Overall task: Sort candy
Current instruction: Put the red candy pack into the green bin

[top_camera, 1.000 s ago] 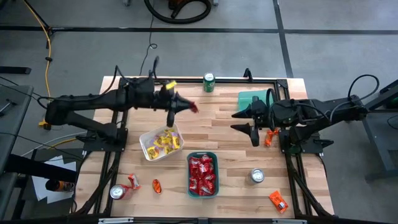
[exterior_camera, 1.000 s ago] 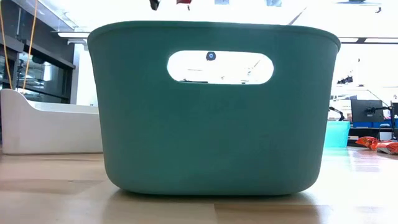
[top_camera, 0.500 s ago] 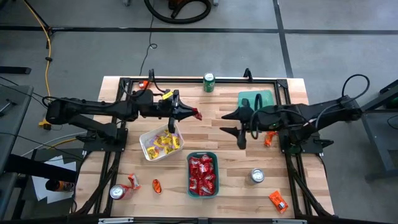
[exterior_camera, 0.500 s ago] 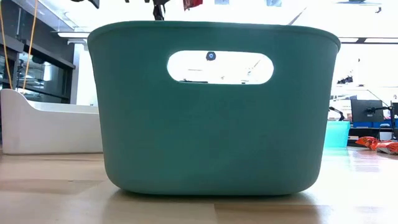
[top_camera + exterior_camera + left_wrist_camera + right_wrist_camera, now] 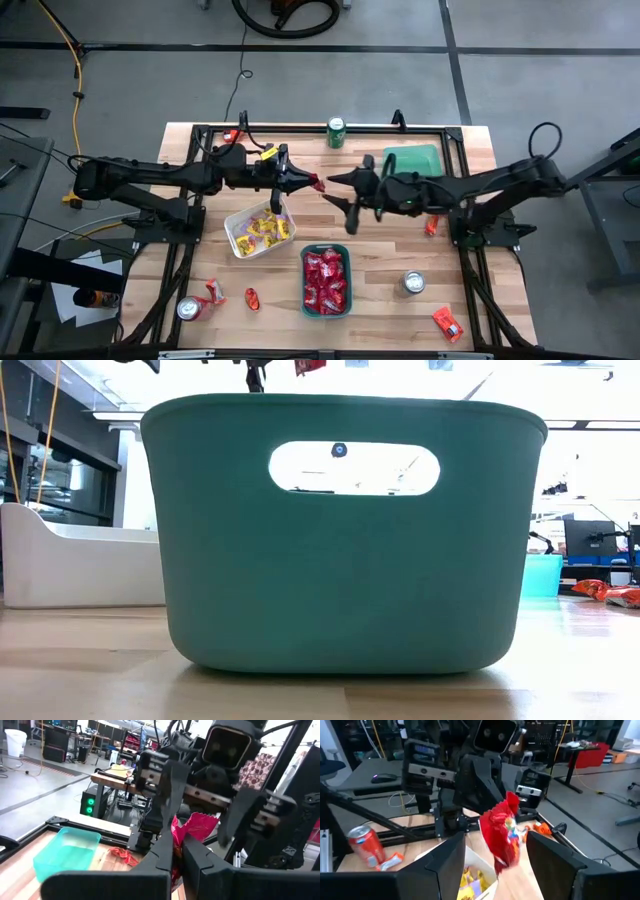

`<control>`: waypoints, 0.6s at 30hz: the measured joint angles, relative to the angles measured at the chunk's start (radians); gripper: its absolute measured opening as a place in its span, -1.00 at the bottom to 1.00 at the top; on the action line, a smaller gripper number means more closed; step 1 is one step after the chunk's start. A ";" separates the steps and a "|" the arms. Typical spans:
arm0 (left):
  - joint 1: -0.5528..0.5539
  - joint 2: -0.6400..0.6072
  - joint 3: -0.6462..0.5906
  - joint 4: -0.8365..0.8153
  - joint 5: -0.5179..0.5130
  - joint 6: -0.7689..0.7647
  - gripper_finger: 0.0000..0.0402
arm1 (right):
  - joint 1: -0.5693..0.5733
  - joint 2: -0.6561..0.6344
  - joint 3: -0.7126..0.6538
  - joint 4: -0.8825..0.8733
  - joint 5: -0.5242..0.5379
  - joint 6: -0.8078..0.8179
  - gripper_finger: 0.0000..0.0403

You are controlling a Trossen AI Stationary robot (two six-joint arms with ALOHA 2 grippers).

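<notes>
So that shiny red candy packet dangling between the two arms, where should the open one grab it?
Probably by the free half of the shiny red wrapped candy packet, coming straight in from the right. The left end effector, shut, pinches one end, so the rest sticks out toward the open right end effector, whose fingers already flank it.

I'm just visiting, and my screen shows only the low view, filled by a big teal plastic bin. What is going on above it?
Observer: The left gripper is shut on a shiny red wrapped candy packet, held in the air above the wooden table.
Operator: And the other arm?
Observer: The right gripper is open, right in front of that packet.
Operator: What's inside the bin?
Observer: The teal plastic bin holds a pile of red candy packets.
</notes>
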 joint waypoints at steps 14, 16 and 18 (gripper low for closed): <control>-0.006 0.000 0.000 -0.010 0.007 -0.035 -1.00 | -0.012 -0.056 0.009 -0.081 -0.001 -0.036 0.02; -0.023 0.000 0.000 -0.010 0.004 -0.055 -1.00 | -0.008 -0.105 0.010 -0.153 0.022 -0.032 0.02; -0.066 0.007 0.006 -0.033 0.001 -0.059 -1.00 | 0.000 -0.156 0.010 -0.211 0.048 -0.013 0.02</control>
